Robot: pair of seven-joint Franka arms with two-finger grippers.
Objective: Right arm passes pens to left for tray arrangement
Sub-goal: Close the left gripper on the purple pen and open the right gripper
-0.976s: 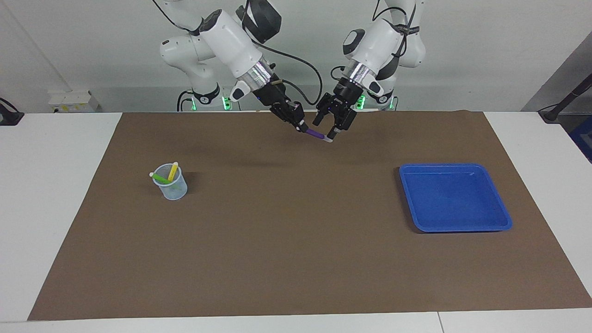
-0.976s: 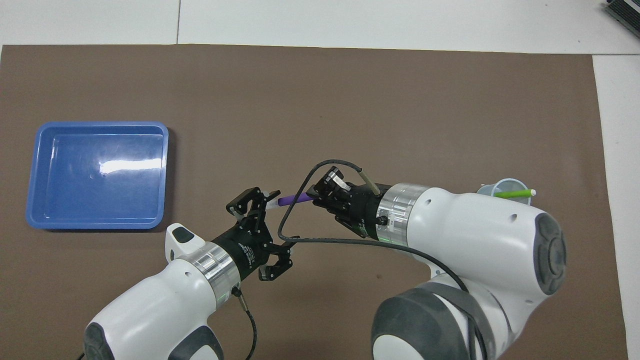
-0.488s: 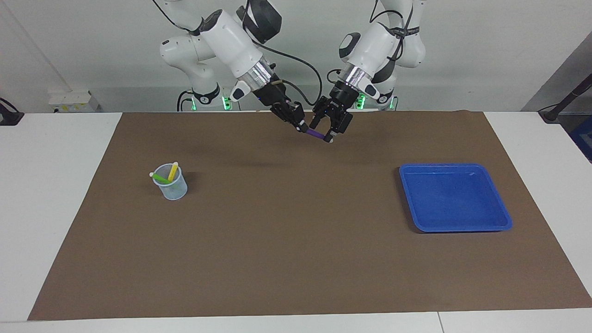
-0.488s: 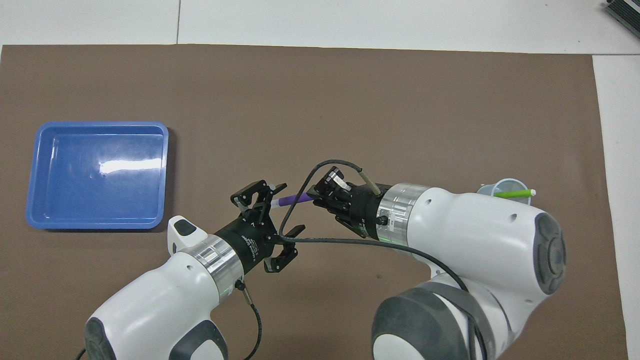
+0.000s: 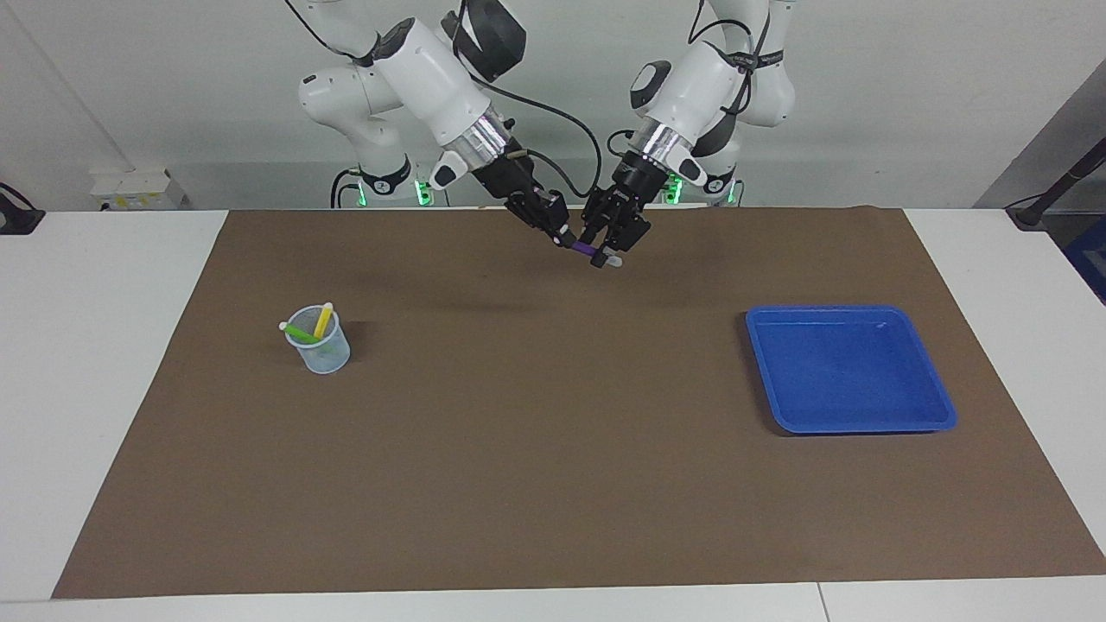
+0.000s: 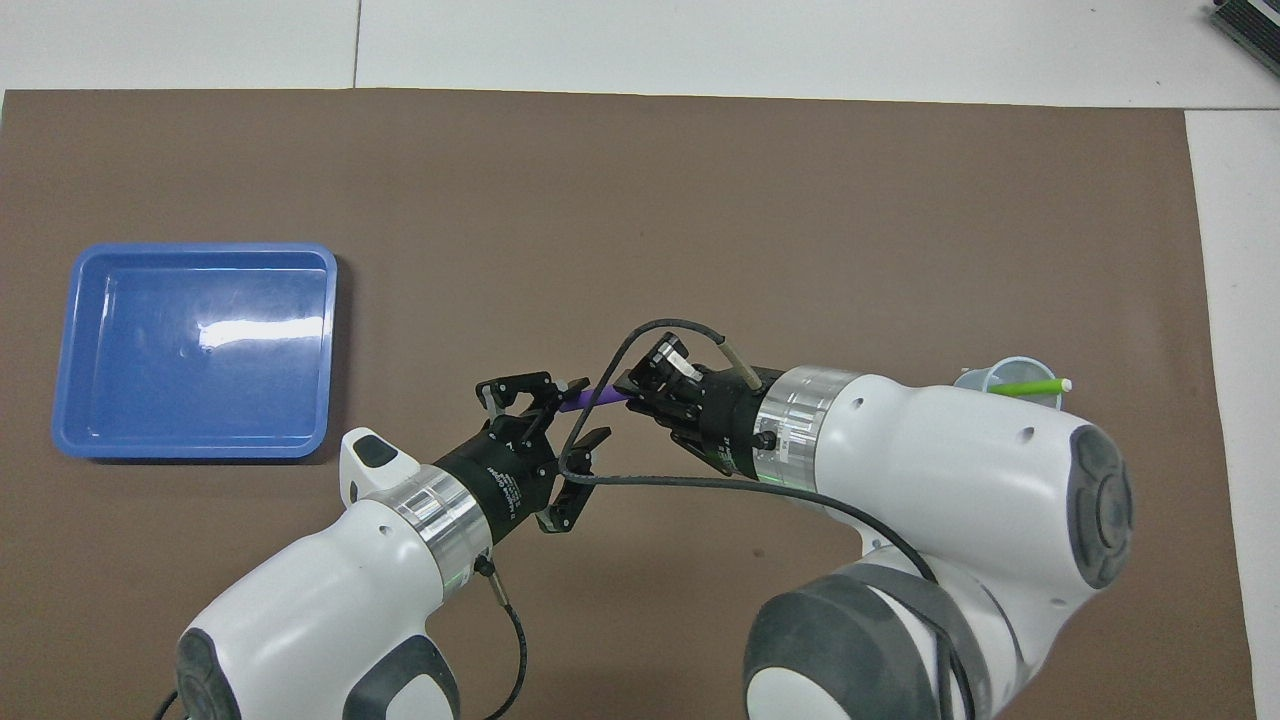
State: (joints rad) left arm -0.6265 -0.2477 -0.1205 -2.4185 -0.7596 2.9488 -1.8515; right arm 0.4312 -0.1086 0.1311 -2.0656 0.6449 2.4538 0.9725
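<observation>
My right gripper (image 5: 562,238) (image 6: 632,388) is shut on one end of the purple pen (image 5: 586,250) (image 6: 598,397) and holds it in the air over the mat's edge by the robots. My left gripper (image 5: 605,256) (image 6: 575,408) sits around the pen's other, whitish end. The green pen (image 5: 300,333) (image 6: 1025,387) and the yellow pen (image 5: 323,320) stand in a pale cup (image 5: 320,352) (image 6: 1000,372) toward the right arm's end of the table. The blue tray (image 5: 847,309) (image 6: 200,248) lies toward the left arm's end with nothing in it.
A brown mat (image 5: 553,449) (image 6: 700,200) covers most of the white table (image 5: 104,389). In the overhead view the right arm's body hides part of the cup. A black cable (image 6: 700,485) loops from the right wrist between the two grippers.
The left gripper has moved in toward the right gripper and drawn in around the purple pen's whitish end. The right gripper and the pen have stayed where they were.
</observation>
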